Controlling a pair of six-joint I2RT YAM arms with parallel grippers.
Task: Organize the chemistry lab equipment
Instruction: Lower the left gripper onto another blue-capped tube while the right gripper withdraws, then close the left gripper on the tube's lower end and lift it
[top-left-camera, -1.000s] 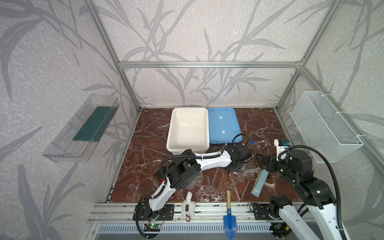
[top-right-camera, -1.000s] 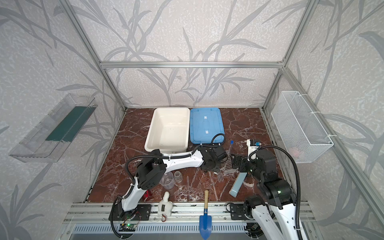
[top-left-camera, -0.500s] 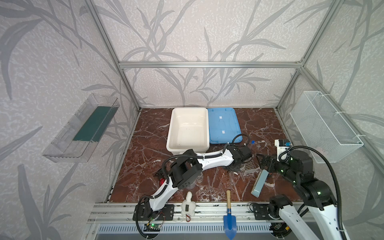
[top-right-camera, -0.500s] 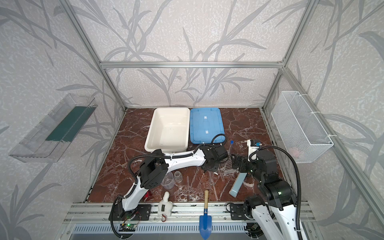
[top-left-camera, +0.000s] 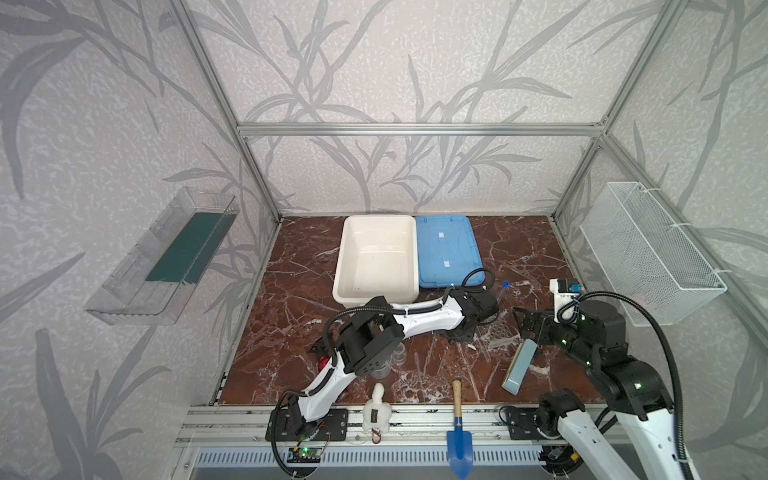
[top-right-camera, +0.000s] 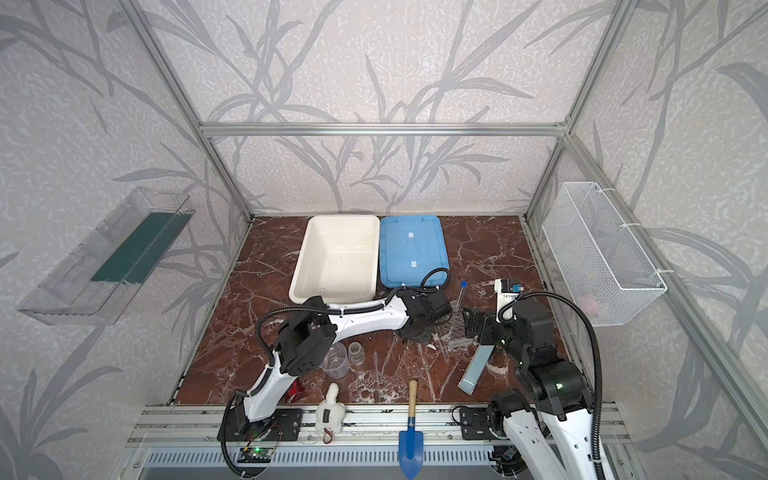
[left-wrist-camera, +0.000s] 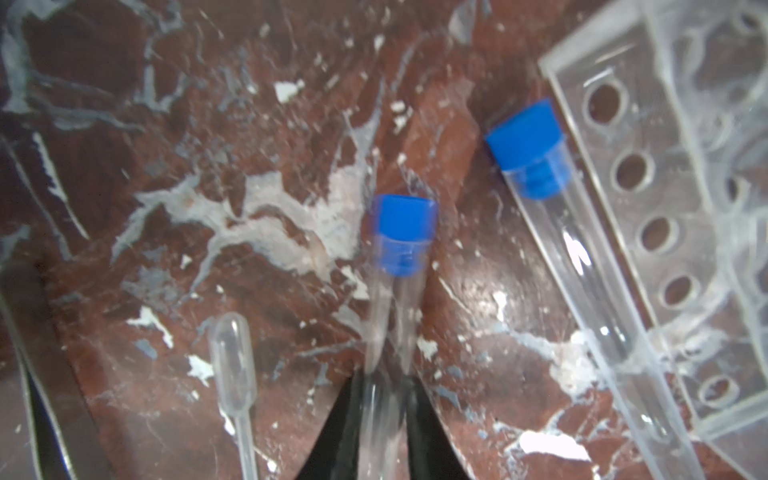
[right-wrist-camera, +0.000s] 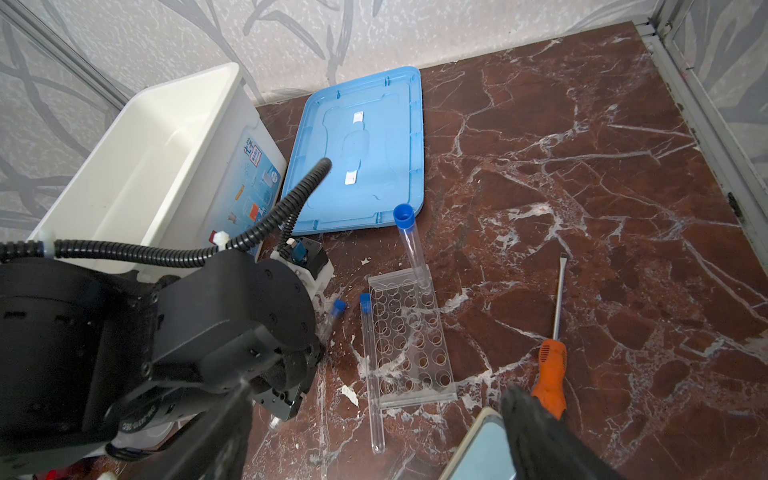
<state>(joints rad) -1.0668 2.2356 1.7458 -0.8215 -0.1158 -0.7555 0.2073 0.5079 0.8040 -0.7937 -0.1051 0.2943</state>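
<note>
Left wrist view: left gripper (left-wrist-camera: 384, 386) jaws clamped on blue-capped tube (left-wrist-camera: 401, 232).
Right wrist view: right gripper (right-wrist-camera: 376, 390) jaws wide apart.

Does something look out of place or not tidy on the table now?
Yes. Only one capped tube stands in the clear rack, and it leans. A second tube lies flat along the rack's side. The left claw pinches a third tube. An orange-handled screwdriver lies nearby, odd among lab things.
</note>
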